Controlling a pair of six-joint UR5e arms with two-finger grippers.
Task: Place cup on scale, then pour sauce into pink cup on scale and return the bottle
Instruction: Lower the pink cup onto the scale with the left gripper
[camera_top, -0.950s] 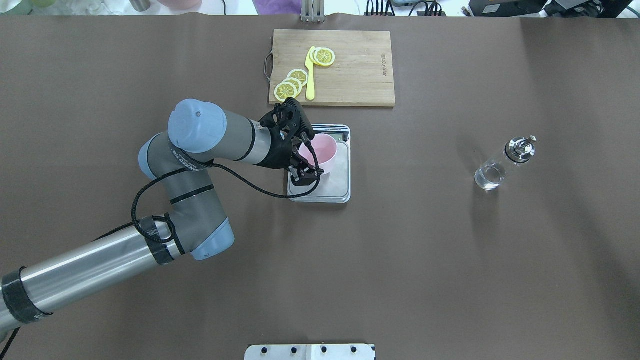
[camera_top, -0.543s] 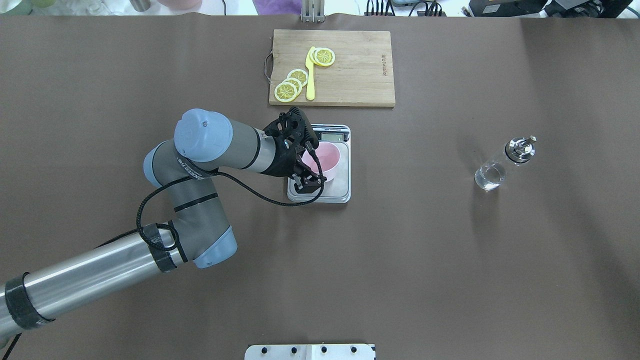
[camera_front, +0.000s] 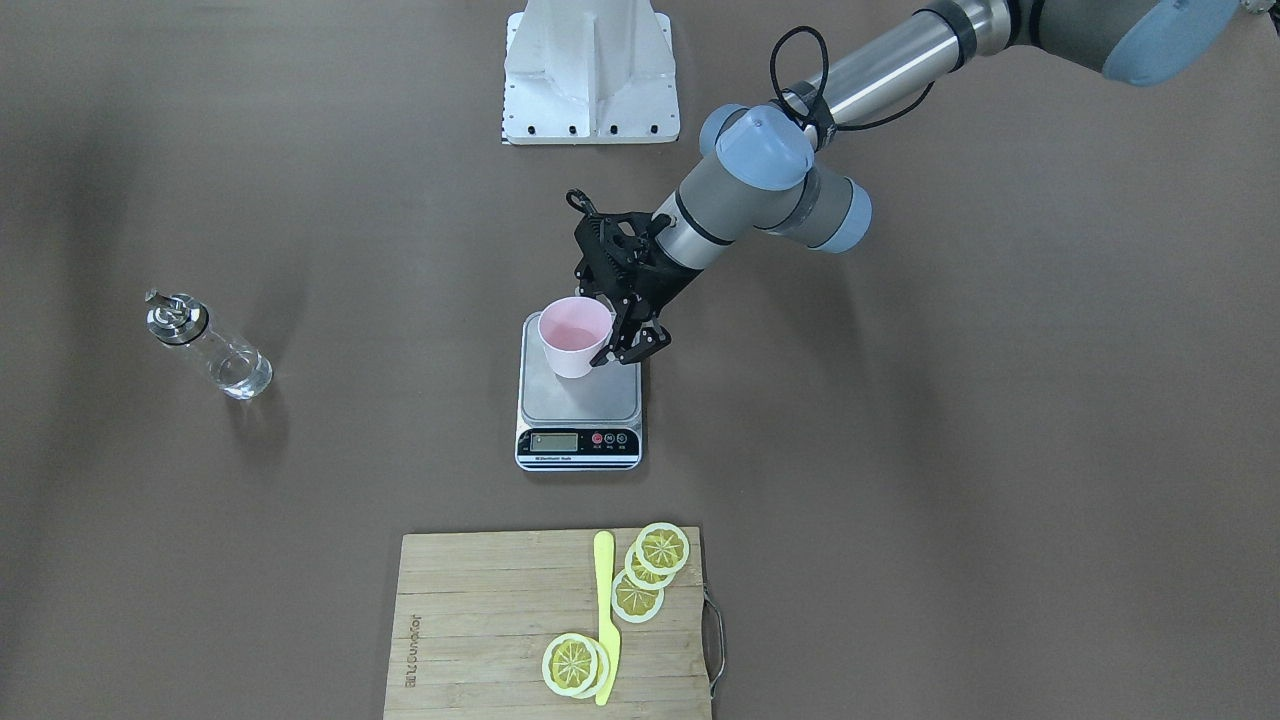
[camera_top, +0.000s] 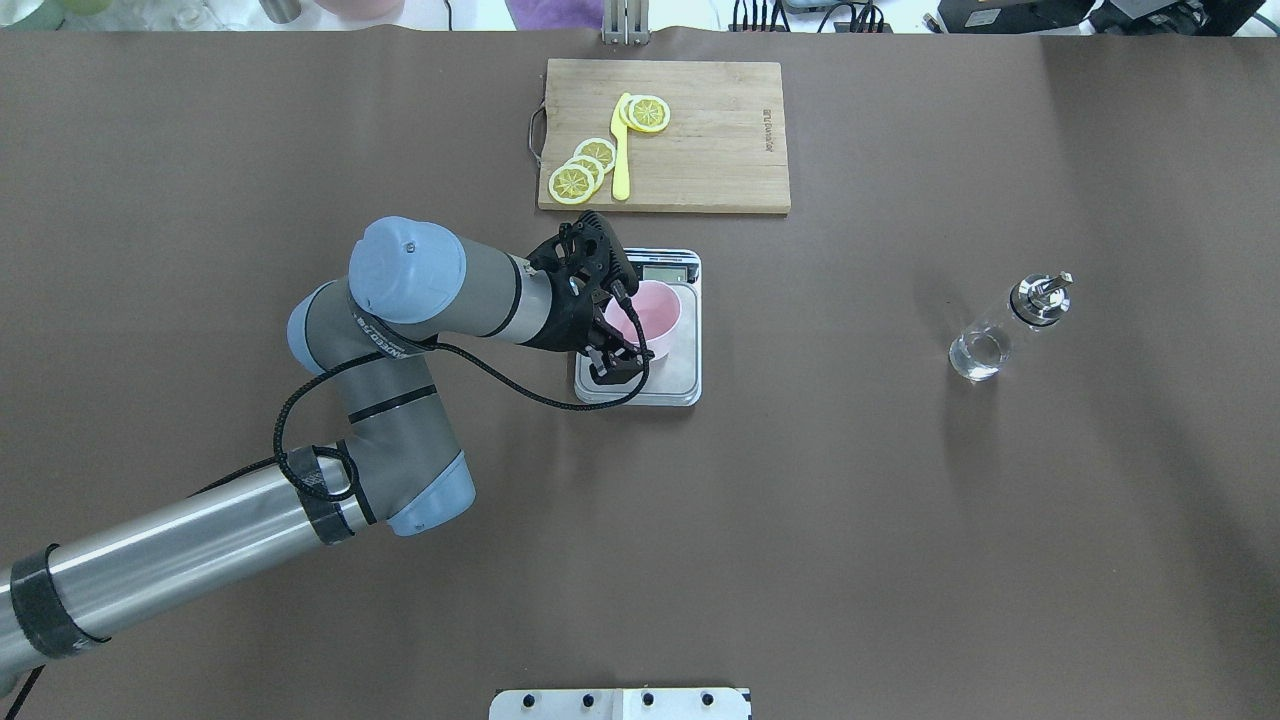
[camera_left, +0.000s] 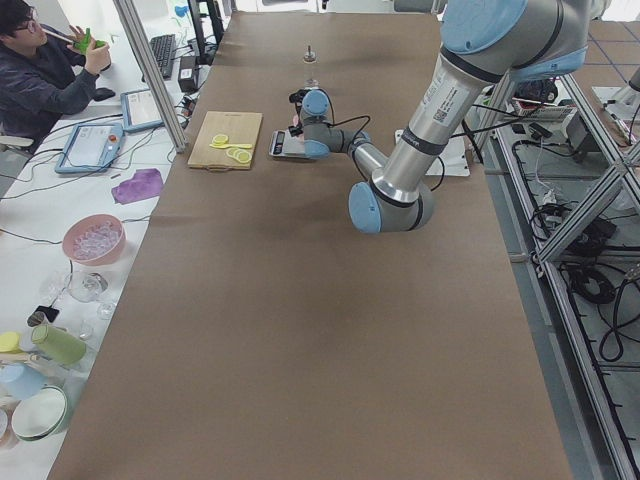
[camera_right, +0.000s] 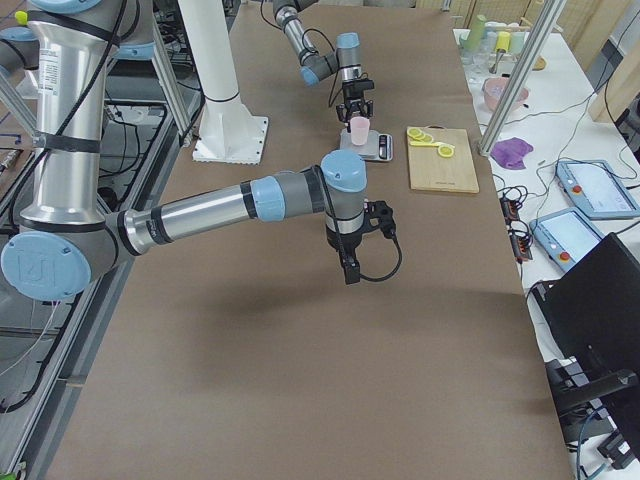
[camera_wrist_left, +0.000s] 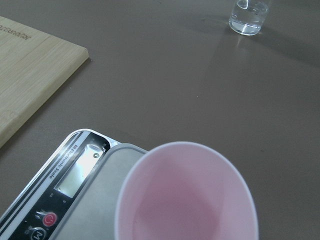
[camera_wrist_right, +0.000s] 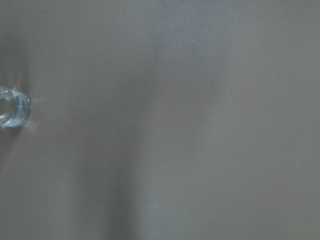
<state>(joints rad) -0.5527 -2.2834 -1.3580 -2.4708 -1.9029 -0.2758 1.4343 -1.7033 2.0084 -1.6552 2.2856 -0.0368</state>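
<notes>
overhead exterior view has the left gripper (camera_top: 618, 362) reaching over the scale (camera_top: 676, 372) from the robot's left. its jaws are well open and appear to hold the cup (camera_top: 655, 312) across its body from the side nearest the wrist. i judge this side grip is chosen so that the mouth faces up and is left open for pouring. the cup is upright over the steel platform, short of the black front strip, which leaves the display uncovered. whether its base rests on the platform or hangs just above it, i cannot tell from any view

the bottle (camera_top: 1003, 332) stands upright on the worktop (camera_top: 850, 550), well apart on the robot's right, with the sauce (camera_top: 978, 356) a clear pool at its bottom. that puts it on the right arm's side, probably so that arm can do the pouring. the right gripper (camera_right: 350, 272) hangs above the worktop pointing down. only the side view shows it, so i cannot tell how far its jaws are open

the left wrist and its black cable (camera_top: 500, 375) overhang the cup's near side and would crowd a pour until the arm pulls away. a wooden cutting board (camera_top: 720, 140) lies just beyond the scale without touching it, carrying lemon slices (camera_top: 648, 112) and a yellow knife (camera_top: 621, 165). it sits off the line from bottle to scale. a person (camera_left: 40, 75) sits at a desk past the worktop's edge
</notes>
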